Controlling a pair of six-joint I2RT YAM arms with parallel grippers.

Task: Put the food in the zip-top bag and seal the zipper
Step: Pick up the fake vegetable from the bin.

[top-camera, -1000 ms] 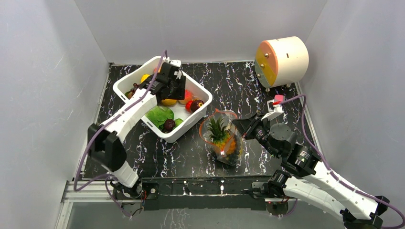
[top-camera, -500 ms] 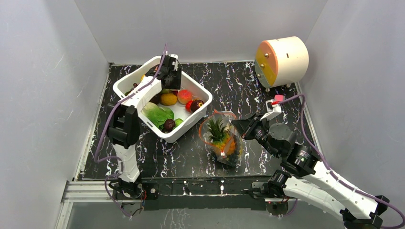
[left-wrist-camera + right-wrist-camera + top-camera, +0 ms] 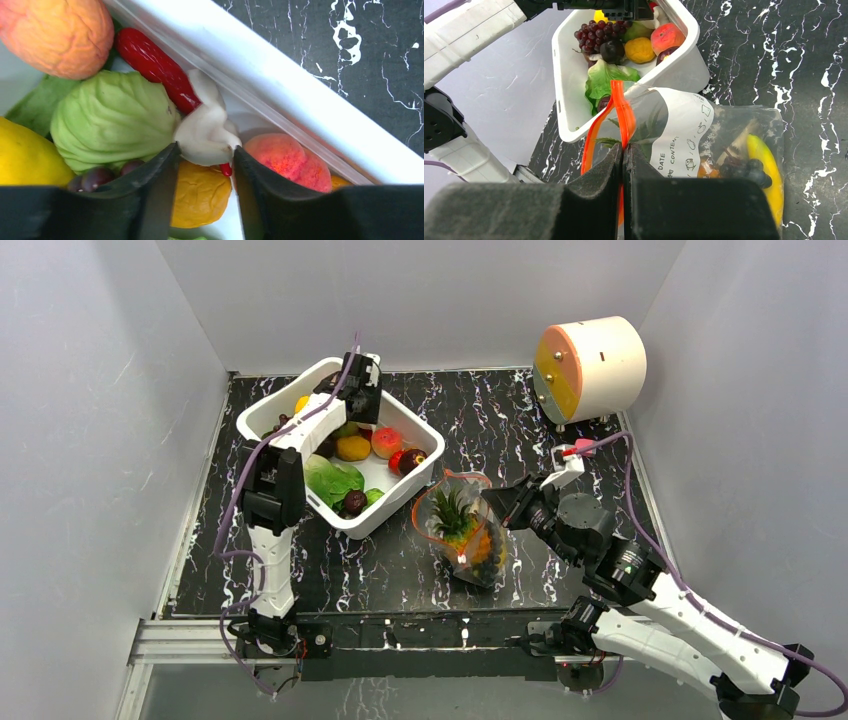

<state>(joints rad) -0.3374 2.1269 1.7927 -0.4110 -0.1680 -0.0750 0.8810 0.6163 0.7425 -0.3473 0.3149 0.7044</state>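
One pineapple (image 3: pixel 458 518) in the zip-top bag (image 3: pixel 490 555) — crown toward the zipper (image 3: pixel 625 117).

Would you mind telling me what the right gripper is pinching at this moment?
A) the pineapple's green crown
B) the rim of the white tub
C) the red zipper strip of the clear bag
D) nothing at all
C: in the right wrist view the right gripper is shut on the red zipper at the mouth of the zip-top bag.

yellow fruit (image 3: pixel 25 155): cut by frame edge | orange-yellow fruit (image 3: pixel 200 195): partly behind jaws
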